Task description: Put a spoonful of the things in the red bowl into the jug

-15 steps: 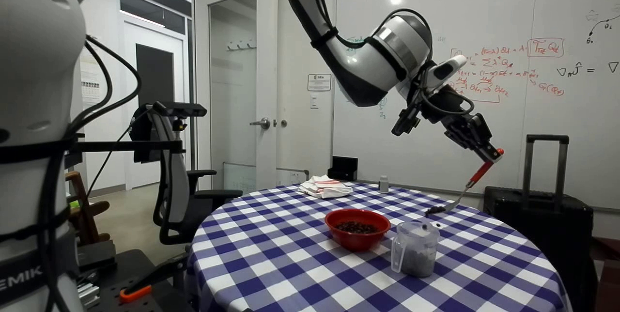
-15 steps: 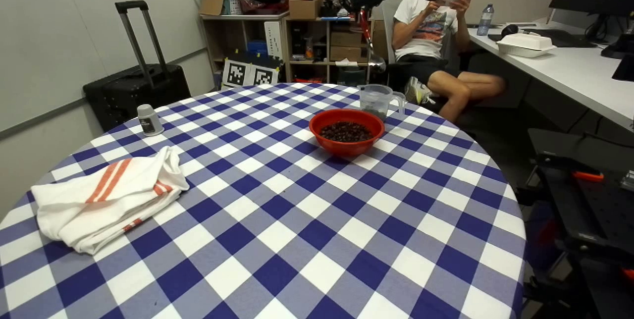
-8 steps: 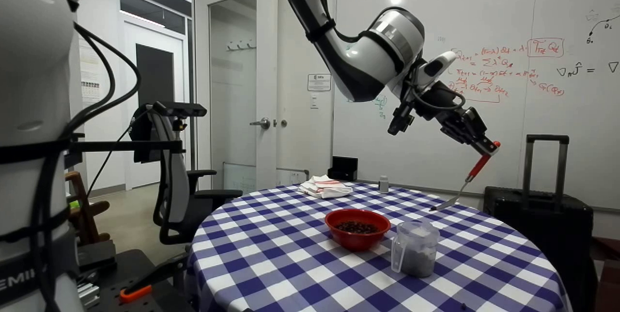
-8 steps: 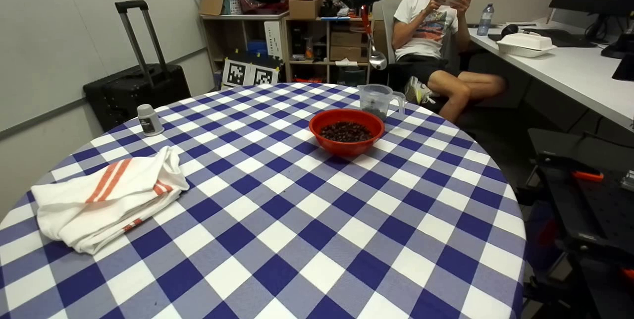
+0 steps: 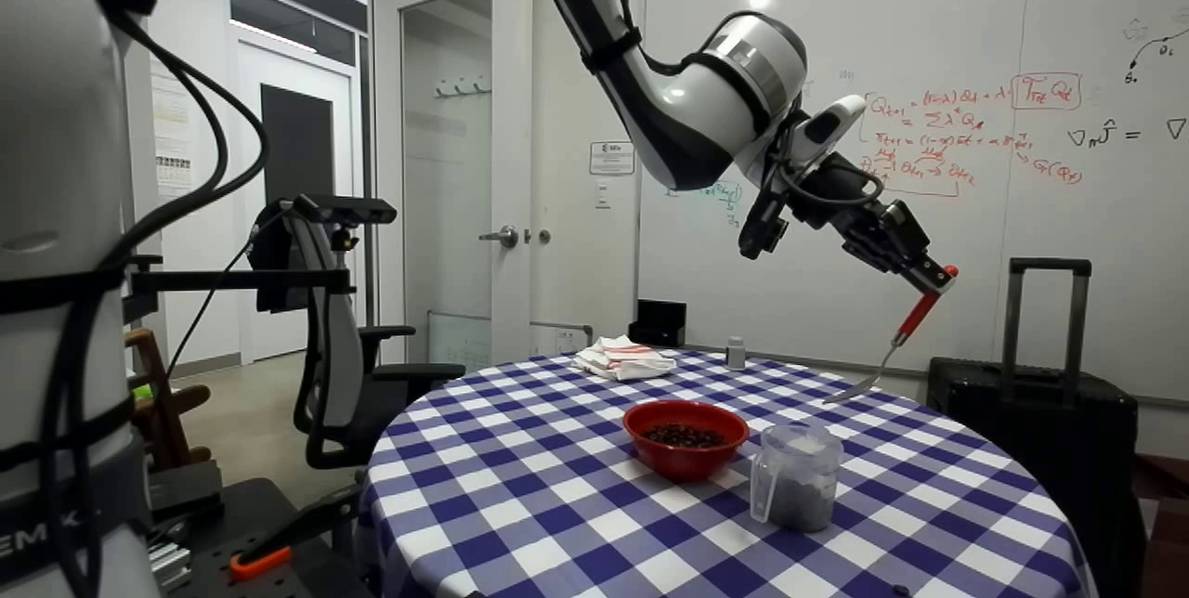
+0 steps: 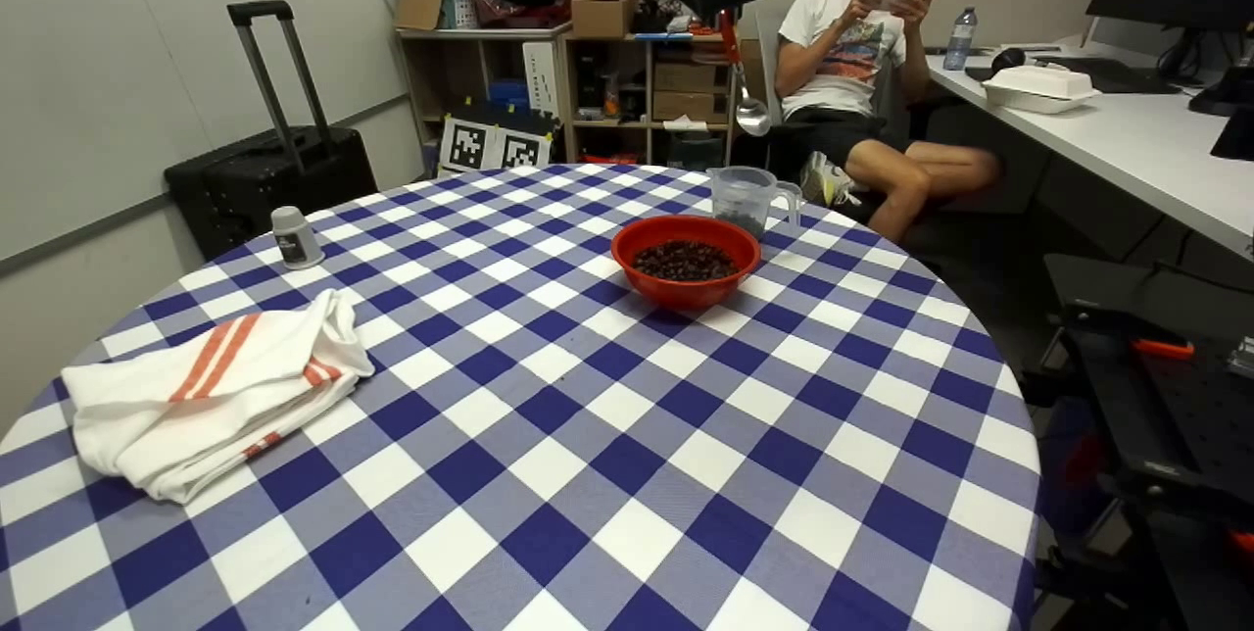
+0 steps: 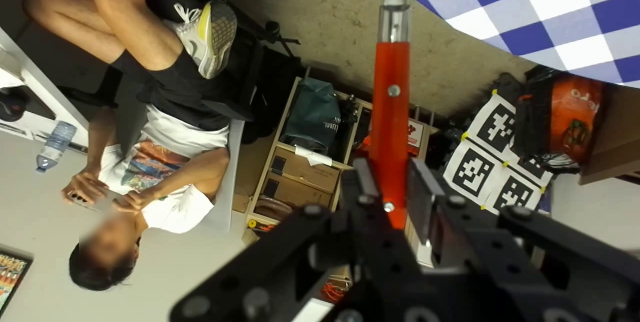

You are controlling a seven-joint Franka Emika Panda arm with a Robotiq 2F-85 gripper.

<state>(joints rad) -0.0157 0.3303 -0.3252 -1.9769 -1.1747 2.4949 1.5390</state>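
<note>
In an exterior view, the arm (image 5: 715,120) hangs from the top centre of the frame, and its pincer (image 5: 946,279), right of centre, pinches the red handle of a spoon (image 5: 915,318). The spoon slants down to the left, its metal end to the upper right of the jug (image 5: 801,454) in the frame, apart from it. The jug stands upright at the lower right of centre, its lower part greyish with contents too blurred to name. Just to its left, a little below the middle of the frame, the red bowl (image 5: 683,466) stands upright with dark pieces (image 5: 685,436) inside. Both stand on a round, blue-and-white checked surface (image 5: 520,487). A folded towel (image 5: 620,360) and a grey container (image 5: 736,355) are at its far side.

In an exterior view with a seated person (image 6: 850,53) at the upper right, the spoon hangs below the pincer near the top centre, shiny end lowest, above the jug in the frame. The red bowl, right of centre, partly hides the jug. The towel lies at the lower left, the grey container above it.

In the wrist view, the pincer's two fingers (image 7: 367,182) press on the red handle from both sides, below and right of centre. The spoon runs up to the top edge. The surface fills the upper right corner, and the person appears upside down at the left.
</note>
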